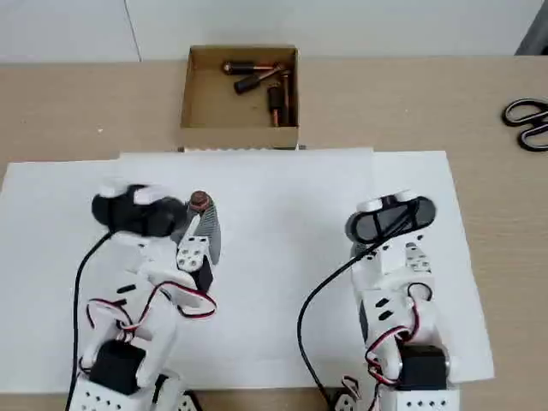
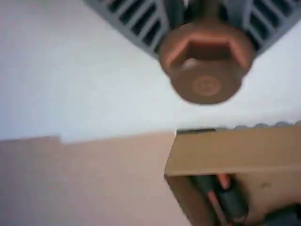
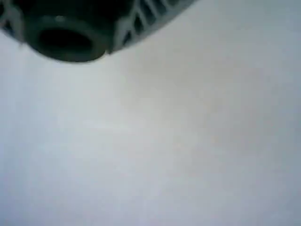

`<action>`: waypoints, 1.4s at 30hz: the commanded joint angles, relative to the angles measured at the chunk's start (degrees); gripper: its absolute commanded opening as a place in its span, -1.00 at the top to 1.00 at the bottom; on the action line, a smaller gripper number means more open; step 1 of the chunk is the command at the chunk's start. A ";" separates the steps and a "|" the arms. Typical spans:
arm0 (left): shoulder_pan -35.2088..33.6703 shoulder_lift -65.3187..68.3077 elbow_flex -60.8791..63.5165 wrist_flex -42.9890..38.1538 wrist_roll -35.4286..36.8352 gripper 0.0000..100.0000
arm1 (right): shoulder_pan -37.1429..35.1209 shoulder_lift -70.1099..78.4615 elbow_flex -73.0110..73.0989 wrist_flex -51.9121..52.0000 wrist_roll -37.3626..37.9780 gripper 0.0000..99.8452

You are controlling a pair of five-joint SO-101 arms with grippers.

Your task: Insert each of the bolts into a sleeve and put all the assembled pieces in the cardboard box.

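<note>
My left gripper (image 1: pixel 204 221) is shut on a copper-coloured bolt (image 1: pixel 199 201) over the white sheet, short of the cardboard box (image 1: pixel 240 137). In the left wrist view the bolt's hex head (image 2: pixel 205 66) sticks out between the grey fingers (image 2: pixel 127 19), with the box wall (image 2: pixel 235 150) beyond it. The box holds several assembled pieces (image 1: pixel 265 81). In the right wrist view my right gripper (image 3: pixel 70 21) is shut on a black sleeve (image 3: pixel 66 40), whose open end faces out just above the sheet. The right arm (image 1: pixel 390 218) stands at the sheet's right side.
A large white paper sheet (image 1: pixel 282 257) covers the wooden table (image 1: pixel 86 111) in front of the box. Scissors (image 1: pixel 527 122) lie at the far right of the table. Bare sheet lies between the two arms.
</note>
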 commanded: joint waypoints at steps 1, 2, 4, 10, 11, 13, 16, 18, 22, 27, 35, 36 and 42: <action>0.00 -10.11 7.34 -8.35 2.20 0.99 | -3.38 -5.85 5.36 -3.12 -0.62 0.99; 0.00 -12.92 9.80 -9.67 2.46 0.99 | -4.62 -7.87 7.30 -3.38 -0.62 0.99; 0.00 -13.80 12.79 -12.04 2.64 0.99 | -7.34 -9.27 9.76 -4.53 -0.62 0.99; 0.00 -13.10 15.43 -18.37 14.24 0.99 | -15.96 -8.57 14.42 -11.30 -0.62 0.99; 0.00 -13.10 15.43 -18.81 16.44 0.99 | -17.27 -8.57 14.86 -12.00 -0.62 0.99; 0.00 -13.10 15.34 -18.90 19.96 0.99 | -20.09 -8.57 15.91 -12.79 -0.62 0.99; 0.00 -13.10 15.16 -18.73 24.18 0.99 | -23.52 -8.66 17.41 -13.49 -0.62 0.99; 0.35 -13.10 15.16 -18.73 26.02 0.99 | -25.27 -8.66 17.67 -13.49 -0.62 0.99; 0.53 -13.10 15.16 -18.73 28.57 0.99 | -27.91 -8.66 17.67 -13.49 -0.62 0.99; 0.53 -13.10 15.34 -18.64 28.75 0.99 | -30.73 -8.66 17.67 -13.49 -0.62 0.99; 8.79 -13.10 15.34 -15.03 25.58 0.99 | -30.99 -8.66 17.23 -13.49 -0.62 0.99; 9.14 -13.10 15.34 -14.68 25.32 0.99 | -30.99 -8.66 17.23 -13.49 -0.62 0.99; 9.32 -13.01 15.52 -14.59 25.23 0.99 | -31.08 -8.66 17.14 -16.13 -0.09 0.99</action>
